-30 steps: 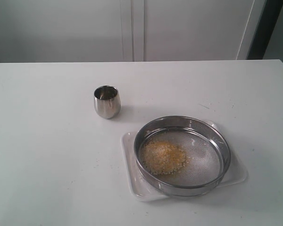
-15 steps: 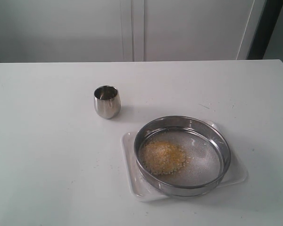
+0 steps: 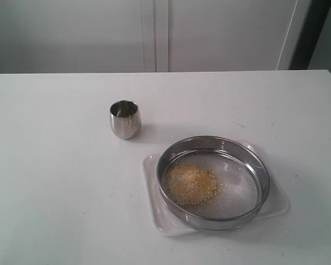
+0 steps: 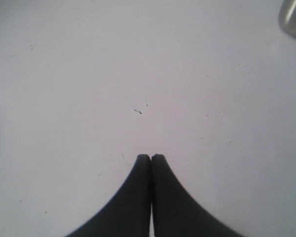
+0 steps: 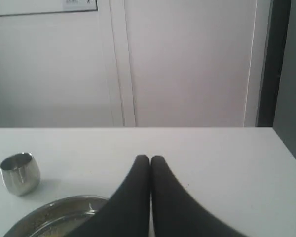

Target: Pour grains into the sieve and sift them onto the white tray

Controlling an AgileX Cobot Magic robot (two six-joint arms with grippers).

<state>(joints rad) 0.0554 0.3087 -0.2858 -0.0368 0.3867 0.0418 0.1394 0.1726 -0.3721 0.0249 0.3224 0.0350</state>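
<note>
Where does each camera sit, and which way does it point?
Exterior view: raised, looking down at table, steel cup, and sieve with grains on white tray; no robot visible.
Left wrist view: on left arm, facing down at table; shut left end effector shows.
Right wrist view: on right arm, low, facing cabinet doors; shut right end effector shows.
All three share the steel cup.

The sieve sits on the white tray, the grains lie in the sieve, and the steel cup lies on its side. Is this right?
Not quite. The steel cup stands upright on the table, as the exterior view shows. The rest holds: the sieve sits on the white tray and the grains lie in the sieve.
</note>
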